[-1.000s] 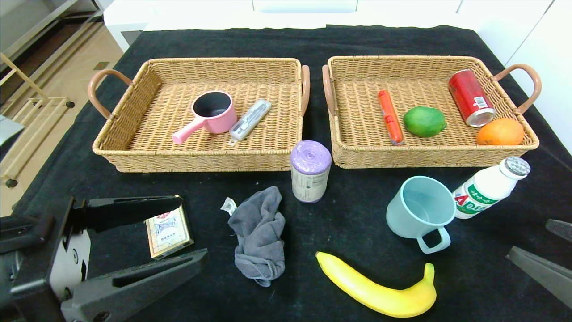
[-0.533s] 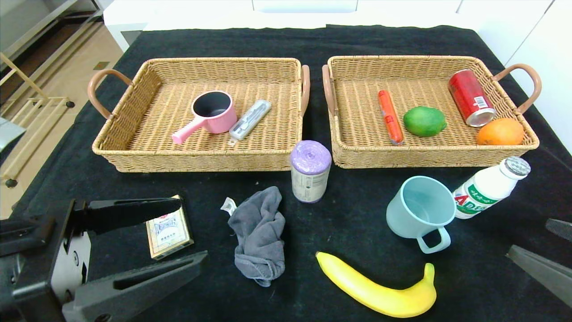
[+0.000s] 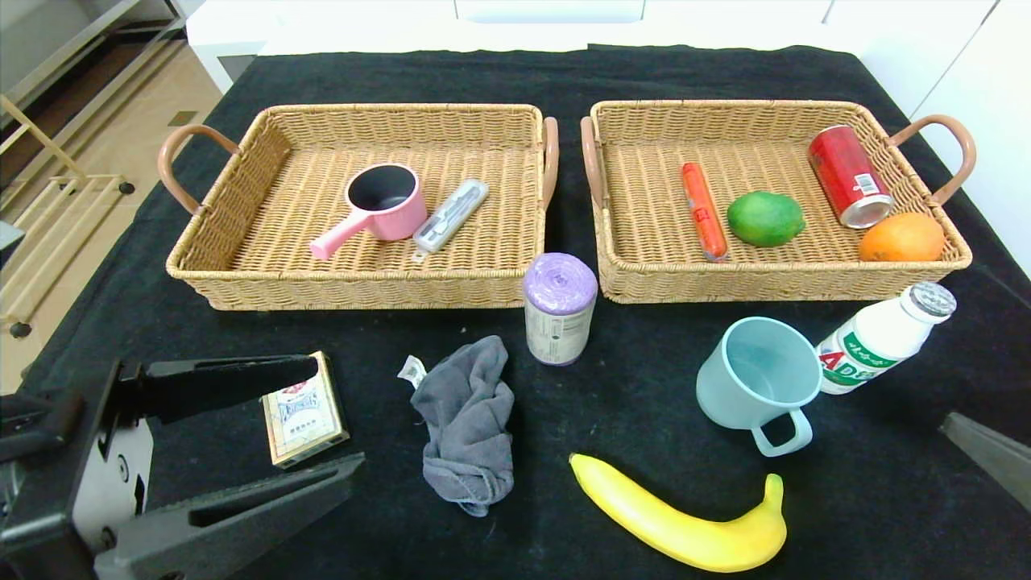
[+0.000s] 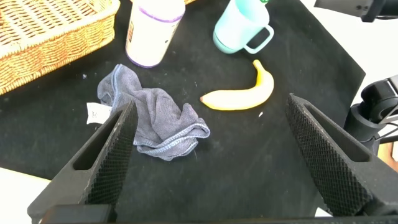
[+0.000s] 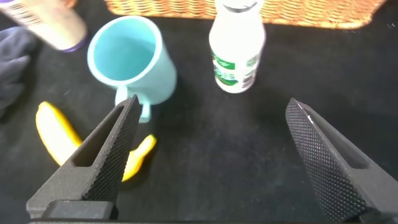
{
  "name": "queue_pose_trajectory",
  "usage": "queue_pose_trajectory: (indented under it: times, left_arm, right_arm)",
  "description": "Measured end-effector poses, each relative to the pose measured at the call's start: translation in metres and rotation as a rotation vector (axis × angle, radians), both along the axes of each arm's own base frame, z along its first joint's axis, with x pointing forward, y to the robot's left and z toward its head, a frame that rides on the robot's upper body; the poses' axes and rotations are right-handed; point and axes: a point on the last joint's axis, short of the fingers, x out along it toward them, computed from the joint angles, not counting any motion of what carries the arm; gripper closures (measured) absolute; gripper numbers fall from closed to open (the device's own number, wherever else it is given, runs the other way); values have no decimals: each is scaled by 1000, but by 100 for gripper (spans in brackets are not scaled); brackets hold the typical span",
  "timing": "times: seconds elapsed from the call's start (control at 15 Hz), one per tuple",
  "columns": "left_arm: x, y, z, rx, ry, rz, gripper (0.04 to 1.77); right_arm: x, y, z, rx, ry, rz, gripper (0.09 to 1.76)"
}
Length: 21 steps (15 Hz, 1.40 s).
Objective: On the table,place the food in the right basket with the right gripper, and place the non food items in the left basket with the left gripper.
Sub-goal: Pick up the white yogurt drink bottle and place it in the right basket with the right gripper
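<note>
White bottle (image 3: 879,338) reads "AD" in red on a green-banded label.

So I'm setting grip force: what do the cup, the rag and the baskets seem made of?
Cup: looks like smooth matte plastic, pale blue. Rag: soft grey cloth, crumpled in folds. Left basket and right basket: woven wicker or rattan-like strands, with smooth brown handles.

Bright, even overhead light, soft shadows on the black cloth surface (image 3: 660,80)
Glare whitens the shiny red drink can (image 3: 849,176) and yellow curved banana (image 3: 685,528); in the right wrist view the pale blue plastic mug (image 5: 132,62) looks slightly soft, the near black tool (image 5: 211,162) sharp
</note>
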Motion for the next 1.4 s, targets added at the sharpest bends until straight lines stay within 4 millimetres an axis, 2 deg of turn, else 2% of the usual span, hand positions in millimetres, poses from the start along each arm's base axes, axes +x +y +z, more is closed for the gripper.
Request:
queue_pose_trajectory:
  times: [0.2, 0.6, 0.8, 1.07, 1.4]
  left_arm:
    - [0, 0, 0, 0, 2, 1, 9]
    - [-2, 1, 0, -3, -5, 2, 9]
    - [-2, 1, 1, -2, -11, 1, 9]
    - [-3, 2, 2, -3, -19, 0, 9]
    - [-5, 3, 4, -8, -30, 2, 9]
  right_arm:
    - [14, 6, -1, 14, 12, -17, 14]
    - [67, 22, -5, 43, -42, -142, 14]
    - [85, 22, -12, 28, -17, -183, 14]
    - [101, 26, -14, 41, -44, -194, 14]
    - [108, 27, -19, 37, -38, -202, 14]
